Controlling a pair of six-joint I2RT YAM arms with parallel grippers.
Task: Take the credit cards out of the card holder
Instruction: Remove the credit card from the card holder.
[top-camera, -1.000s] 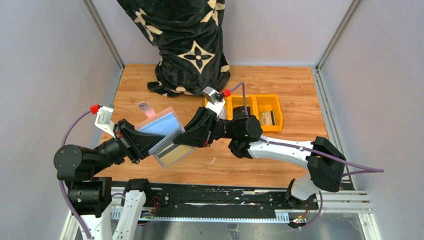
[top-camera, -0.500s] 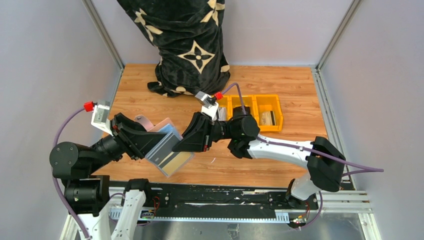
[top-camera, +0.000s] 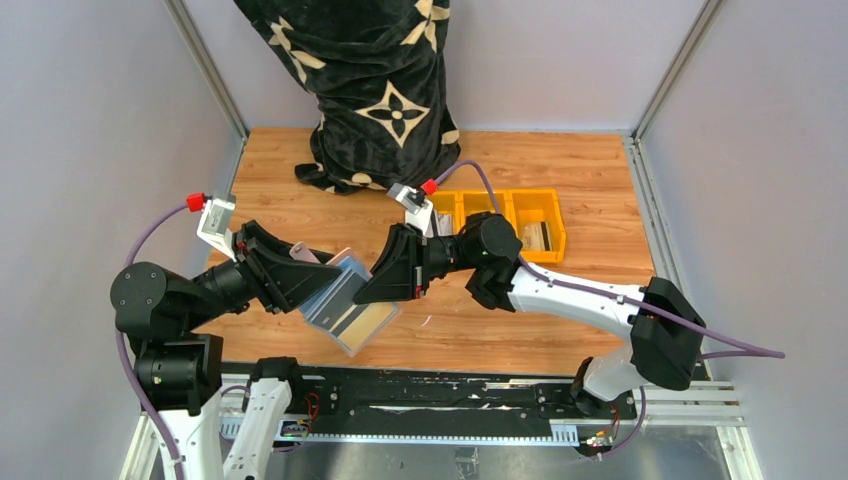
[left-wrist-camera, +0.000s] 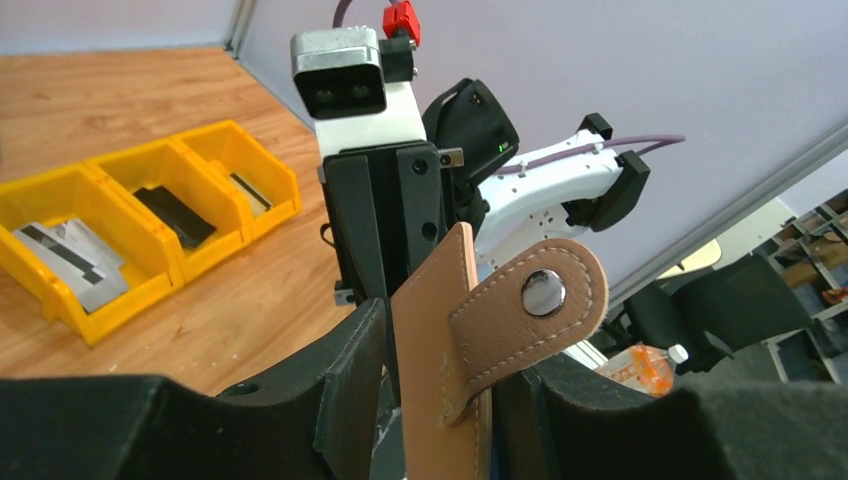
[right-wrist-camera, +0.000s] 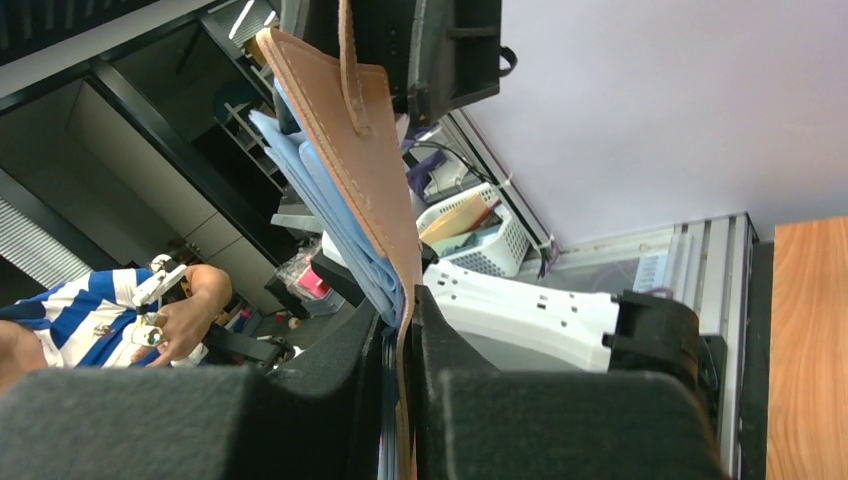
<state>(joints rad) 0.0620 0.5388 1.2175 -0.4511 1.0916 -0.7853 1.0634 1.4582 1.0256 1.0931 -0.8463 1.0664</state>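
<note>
Seen from above. On the left, the left gripper (top-camera: 312, 290) reaches toward the middle of the wooden table (top-camera: 590, 200), its jaws part open around one end of a small, flat, brown leather card holder (left-wrist-camera: 435, 340). The left wrist camera shows the leather wall upright between the two parted black fingers, with a closing strap and its round metal stud (left-wrist-camera: 543, 292) folded over the top edge.

The thin plastic credit cards (top-camera: 345, 300), pale blue, grey and gold-tan, are still seated in the holder, fanned out along its lower side. None has come free.

To the right of centre, the right gripper (top-camera: 365, 292) meets the holder from the opposite end. Its wrist camera shows its fingers squeezed almost together on the leather edge, with the blue cards just beside it.

A second ago the holder sat higher and flatter, its broad blue face turned up. The right arm has since rolled and lowered it toward the near edge, so the cards now tip downward above the table. That probably presents the card edges for a pull, or lets them slide out.

Further right, a yellow plastic three-compartment bin (top-camera: 508, 212) rests on the table, well apart.
</note>
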